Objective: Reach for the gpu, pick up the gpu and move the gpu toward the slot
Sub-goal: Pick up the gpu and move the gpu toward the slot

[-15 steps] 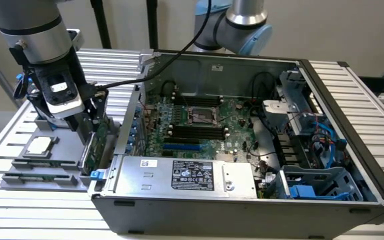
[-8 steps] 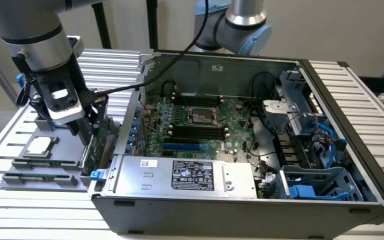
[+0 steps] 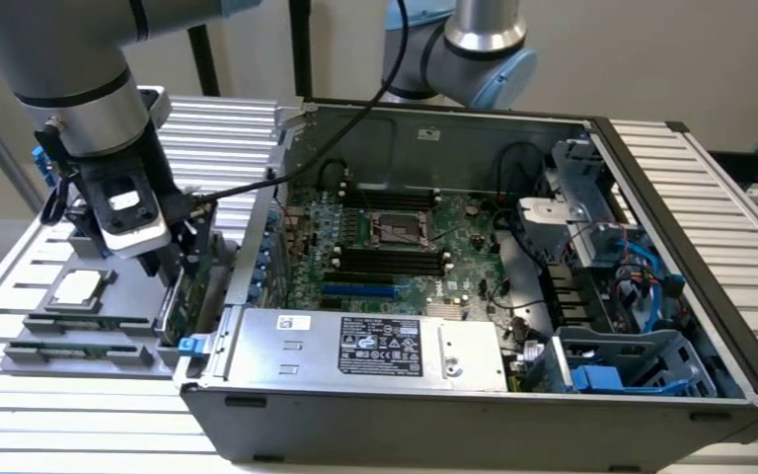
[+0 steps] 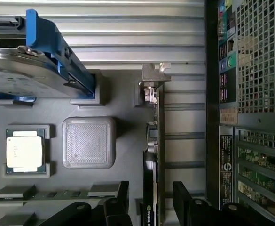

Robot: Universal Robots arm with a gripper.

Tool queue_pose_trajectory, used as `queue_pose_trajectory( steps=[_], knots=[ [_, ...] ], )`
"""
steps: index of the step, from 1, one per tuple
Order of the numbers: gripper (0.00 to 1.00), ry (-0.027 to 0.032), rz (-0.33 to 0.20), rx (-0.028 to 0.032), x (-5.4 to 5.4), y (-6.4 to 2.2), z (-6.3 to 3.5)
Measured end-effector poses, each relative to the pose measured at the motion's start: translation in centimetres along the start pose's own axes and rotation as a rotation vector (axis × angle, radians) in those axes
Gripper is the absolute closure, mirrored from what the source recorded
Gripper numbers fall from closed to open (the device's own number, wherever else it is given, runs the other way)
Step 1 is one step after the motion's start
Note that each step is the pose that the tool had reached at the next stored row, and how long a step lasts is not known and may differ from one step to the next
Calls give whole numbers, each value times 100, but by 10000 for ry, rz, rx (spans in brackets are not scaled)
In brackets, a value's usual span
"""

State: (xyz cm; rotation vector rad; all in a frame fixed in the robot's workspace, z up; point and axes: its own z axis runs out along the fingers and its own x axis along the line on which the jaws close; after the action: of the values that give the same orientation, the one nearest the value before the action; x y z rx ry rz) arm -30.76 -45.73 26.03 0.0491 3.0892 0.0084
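**Hand straddles gpu in holder tray**

Your hand (image 4: pixel 150 205) hangs released over the gpu (image 4: pixel 154 136), its 2 fingers (image 4: pixel 183 202) spread on either side of the card and apart from it. The gpu stands on edge in the gray holder tray (image 4: pixel 123 103), between the CPU chip (image 4: pixel 24 150) and the open computer case (image 3: pixel 393 425).

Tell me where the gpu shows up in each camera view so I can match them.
Exterior view: the gpu stands on edge in the gray holder, at the exterior view's left of the computer case, under the claw.
Wrist view: the gpu runs edge-on between the open claw's fingers.
Shared landmark: the square silver chip in the same holder.
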Motion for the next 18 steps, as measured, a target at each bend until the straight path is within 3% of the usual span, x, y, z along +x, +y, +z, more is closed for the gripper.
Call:
queue_pose_trajectory(
  steps=[8,18],
  knots=[
    [50,-7,103,39,8,5,140],
    [50,-16,314,63,22,59,181]
  ],
)
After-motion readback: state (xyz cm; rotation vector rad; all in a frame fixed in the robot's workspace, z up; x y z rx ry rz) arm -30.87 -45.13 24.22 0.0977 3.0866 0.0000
